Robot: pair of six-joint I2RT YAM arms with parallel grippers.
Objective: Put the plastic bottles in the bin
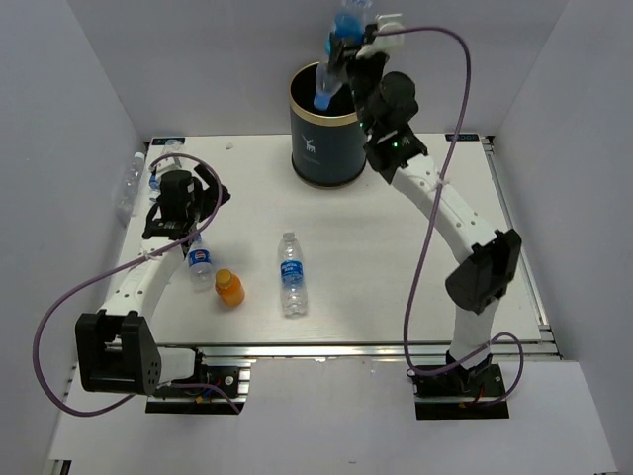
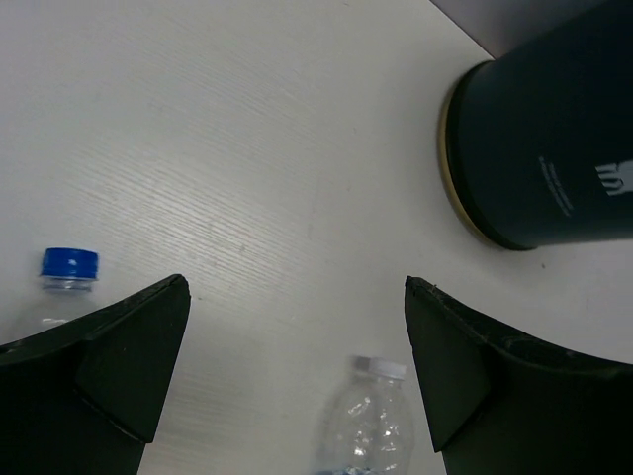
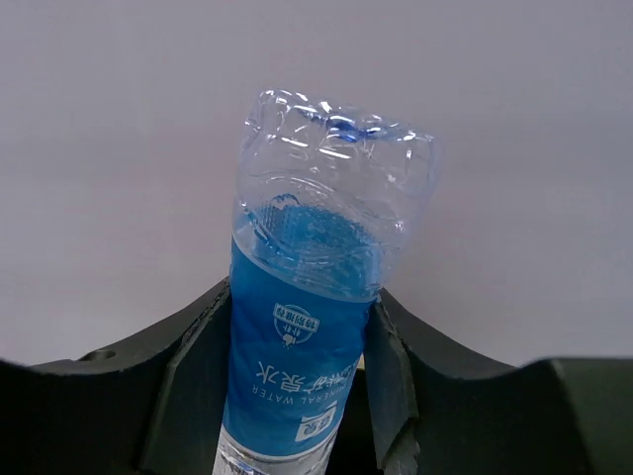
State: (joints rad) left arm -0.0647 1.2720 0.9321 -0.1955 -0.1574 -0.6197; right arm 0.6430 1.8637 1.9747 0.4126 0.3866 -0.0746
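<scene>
The navy bin (image 1: 326,143) with a gold rim stands at the back middle of the table. My right gripper (image 1: 354,47) is shut on a clear blue-label bottle (image 1: 330,67) and holds it tilted, cap down, over the bin's mouth. In the right wrist view the bottle (image 3: 307,356) sits between the fingers (image 3: 193,381). My left gripper (image 1: 181,203) is open and empty above the left side of the table. A clear bottle (image 1: 201,259), an orange bottle (image 1: 229,287) and another clear bottle (image 1: 291,272) lie on the table. In the left wrist view a white-capped bottle (image 2: 371,426) lies below the open gripper (image 2: 297,332), with the bin (image 2: 544,139) at the upper right.
Two more clear bottles lie at the far left, one by the wall (image 1: 129,183) and one blue-labelled (image 1: 155,178); a blue cap (image 2: 69,265) shows in the left wrist view. White walls enclose the table on the left, back and right.
</scene>
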